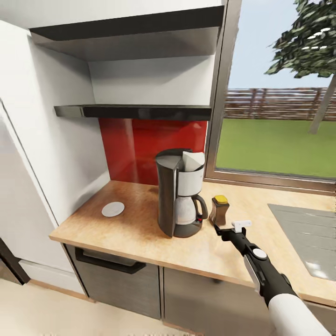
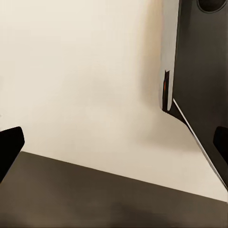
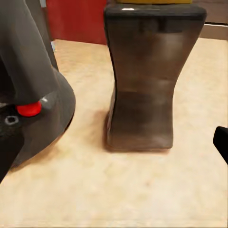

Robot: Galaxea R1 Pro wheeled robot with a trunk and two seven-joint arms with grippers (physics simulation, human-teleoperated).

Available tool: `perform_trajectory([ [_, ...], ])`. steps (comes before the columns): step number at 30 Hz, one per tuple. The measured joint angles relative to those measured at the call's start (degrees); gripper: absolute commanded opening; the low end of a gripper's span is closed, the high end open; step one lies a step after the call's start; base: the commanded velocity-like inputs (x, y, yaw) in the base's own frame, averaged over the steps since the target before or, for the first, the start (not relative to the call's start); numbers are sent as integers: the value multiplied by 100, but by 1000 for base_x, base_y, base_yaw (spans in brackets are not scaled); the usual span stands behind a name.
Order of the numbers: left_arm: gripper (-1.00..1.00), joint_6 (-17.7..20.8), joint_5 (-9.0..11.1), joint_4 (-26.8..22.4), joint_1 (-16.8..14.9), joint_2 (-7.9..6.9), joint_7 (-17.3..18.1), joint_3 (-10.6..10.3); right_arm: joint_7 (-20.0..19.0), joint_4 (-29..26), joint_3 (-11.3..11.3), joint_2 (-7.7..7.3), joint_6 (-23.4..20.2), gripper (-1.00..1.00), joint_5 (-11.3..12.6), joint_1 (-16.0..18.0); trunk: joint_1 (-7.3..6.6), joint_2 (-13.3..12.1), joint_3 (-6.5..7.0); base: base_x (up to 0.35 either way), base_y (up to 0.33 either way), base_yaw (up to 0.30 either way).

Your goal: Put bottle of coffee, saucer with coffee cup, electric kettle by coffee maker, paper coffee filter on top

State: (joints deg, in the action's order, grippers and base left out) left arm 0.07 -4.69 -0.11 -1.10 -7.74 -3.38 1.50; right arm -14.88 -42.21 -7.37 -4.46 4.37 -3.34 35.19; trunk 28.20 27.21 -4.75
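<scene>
The dark grey coffee maker (image 1: pixel 179 196) stands upright on the wooden countertop (image 1: pixel 140 233), with a white paper coffee filter (image 1: pixel 192 161) sitting in its top. Just right of it stands the brown bottle of coffee (image 1: pixel 219 209) with a yellow lid. My right gripper (image 1: pixel 229 227) is at the bottle's near side, open; the bottle (image 3: pixel 147 76) stands ahead of the spread fingertips (image 3: pixel 221 142), untouched, and the coffee maker's base (image 3: pixel 33 104) is beside it. A flat white saucer (image 1: pixel 113 209) lies left of the coffee maker. My left gripper (image 2: pixel 114 147) is open over pale floor.
A grey sink (image 1: pixel 303 233) is set into the counter at the right. A black shelf (image 1: pixel 135 111) hangs above a red backsplash (image 1: pixel 140 144). A window (image 1: pixel 280 93) is behind the counter, a tall white cabinet (image 1: pixel 37 140) at the left, and drawers (image 1: pixel 116 275) below.
</scene>
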Motion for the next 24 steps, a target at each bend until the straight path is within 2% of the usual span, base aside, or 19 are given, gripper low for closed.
perform_trajectory([
  [9,100,-3,7,-8,-5,0,-7,-4,0,1,5,2,0,100,0,0,0,0,0,-264,219,0],
  [14,100,-14,18,-88,-22,-5,1,-13,-28,-2,7,4,12,100,24,0,-2,1,0,-85,76,0],
  [15,100,-11,17,-180,-25,-7,2,-15,-40,24,9,30,15,100,31,0,-2,1,0,-12,11,0],
  [18,100,-8,20,-402,-27,-9,1,-16,-57,304,16,259,68,100,17,-1,-2,1,-1,-4,4,0],
  [19,100,-9,21,-445,-27,-9,4,-15,-62,362,18,292,95,100,-7,-2,-2,1,-1,-1,1,0],
  [21,100,-13,23,-551,-31,-5,8,-15,-97,553,95,353,136,100,-178,-54,-2,1,-1,0,0,0],
  [23,100,-15,23,-629,-29,-2,12,-15,-106,696,323,420,171,100,-378,-133,-3,1,-1,0,0,0],
  [24,100,-17,23,-679,-30,-1,18,-15,-129,759,565,538,218,100,-504,-238,-3,1,-1,0,0,0],
])
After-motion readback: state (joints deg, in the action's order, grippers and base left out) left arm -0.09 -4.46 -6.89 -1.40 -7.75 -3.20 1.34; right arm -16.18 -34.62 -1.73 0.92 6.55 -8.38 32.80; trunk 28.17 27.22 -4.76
